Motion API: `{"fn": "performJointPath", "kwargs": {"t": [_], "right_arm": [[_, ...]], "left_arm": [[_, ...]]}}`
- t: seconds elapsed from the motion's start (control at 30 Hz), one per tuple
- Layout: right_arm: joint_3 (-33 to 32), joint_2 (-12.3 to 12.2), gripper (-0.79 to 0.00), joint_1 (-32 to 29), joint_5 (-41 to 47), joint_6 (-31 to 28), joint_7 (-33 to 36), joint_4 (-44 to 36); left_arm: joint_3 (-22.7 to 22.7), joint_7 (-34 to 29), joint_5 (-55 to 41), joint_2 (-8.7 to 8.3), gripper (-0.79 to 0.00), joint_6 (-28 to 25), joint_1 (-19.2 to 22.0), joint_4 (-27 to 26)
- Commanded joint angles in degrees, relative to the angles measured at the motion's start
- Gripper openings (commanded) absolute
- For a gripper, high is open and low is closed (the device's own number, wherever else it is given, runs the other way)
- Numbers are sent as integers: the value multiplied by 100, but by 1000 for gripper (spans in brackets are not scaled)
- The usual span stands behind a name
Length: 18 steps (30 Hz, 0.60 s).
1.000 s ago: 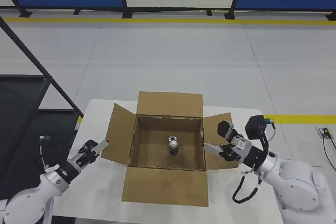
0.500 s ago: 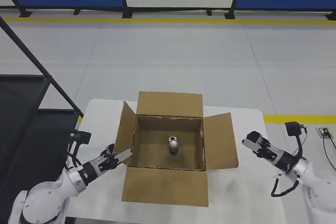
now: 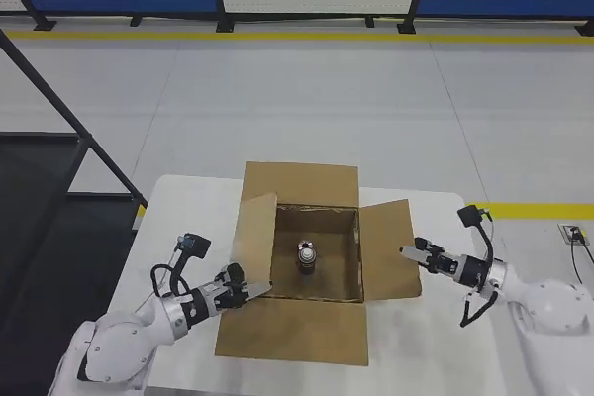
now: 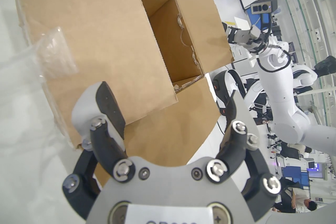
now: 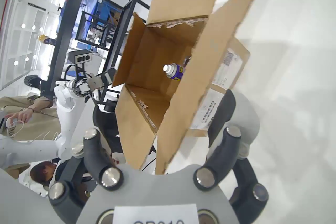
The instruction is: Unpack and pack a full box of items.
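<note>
Spray can upright, mid-floor of the open cardboard box, box centred on the worktop; a second small, dark item seen right beside the can; left flap stands half-raised, right flap splayed outward.

Left tool at the left flap's near corner, fingers wide, holding nothing; right tool wide too, straddling the right flap's edge, not clamped.

Risks: either tool pushing or pulling a flap could slide the light box or tip the can; clamping the flap edge could crease or tear the cardboard; the raised left flap could drop over the opening and block access.

Writing: shipping label on the box's outside wall, print too small to read; can's label likewise unreadable.
</note>
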State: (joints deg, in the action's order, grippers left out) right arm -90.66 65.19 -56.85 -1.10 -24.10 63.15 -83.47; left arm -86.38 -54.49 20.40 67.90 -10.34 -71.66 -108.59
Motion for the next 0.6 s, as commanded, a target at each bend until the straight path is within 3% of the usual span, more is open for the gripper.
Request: {"fn": "performJointPath", "kwargs": {"t": [0.0,0.27,0.57], "right_arm": [[104,1,0,66,278,-145,112,11],[858,70,0,555,1554,-706,601,327],[2047,286,0,1380,1750,-837,534,1334]], "left_arm": [[99,6,67,-5,0,9,44,52],[299,82,3,-30,0,65,160,241],[303,306,-182,-53,0,6,107,325]]}}
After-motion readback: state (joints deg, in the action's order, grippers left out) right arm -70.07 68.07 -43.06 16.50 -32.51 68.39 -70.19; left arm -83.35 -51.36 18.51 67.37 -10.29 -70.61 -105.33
